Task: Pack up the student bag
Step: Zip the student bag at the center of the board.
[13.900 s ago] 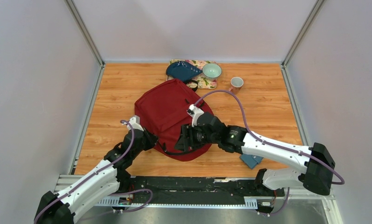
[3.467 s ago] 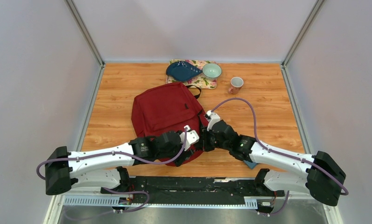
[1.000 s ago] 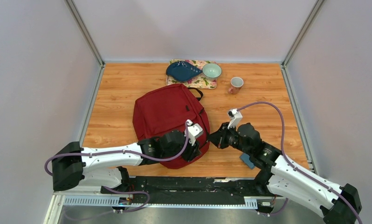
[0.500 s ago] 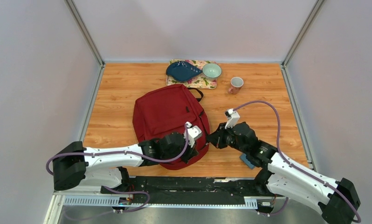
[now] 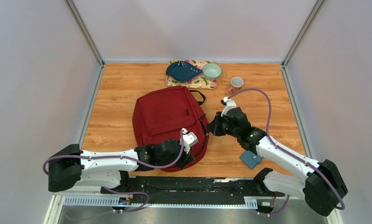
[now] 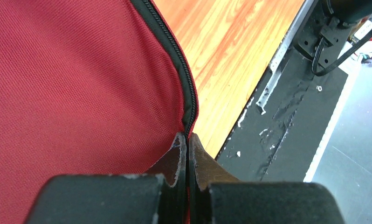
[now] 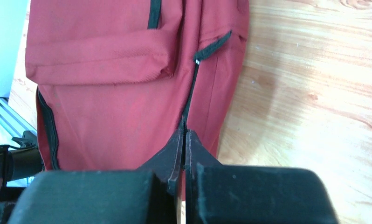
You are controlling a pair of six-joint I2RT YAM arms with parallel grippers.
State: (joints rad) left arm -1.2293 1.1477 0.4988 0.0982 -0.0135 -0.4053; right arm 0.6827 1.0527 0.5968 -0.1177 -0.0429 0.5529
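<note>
R gripper [image 5: 211,127] at student bag [image 5: 163,116]; wallet [image 5: 251,159] nearby

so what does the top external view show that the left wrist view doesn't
Only the top external view: the mint bowl, the cup, the blue wallet, and the right gripper at the right side of the student bag. Only the left wrist view: the left gripper up close, its tips pressed shut right where the black zipper reaches them. Both: the bag's red fabric and the wooden table.
</note>
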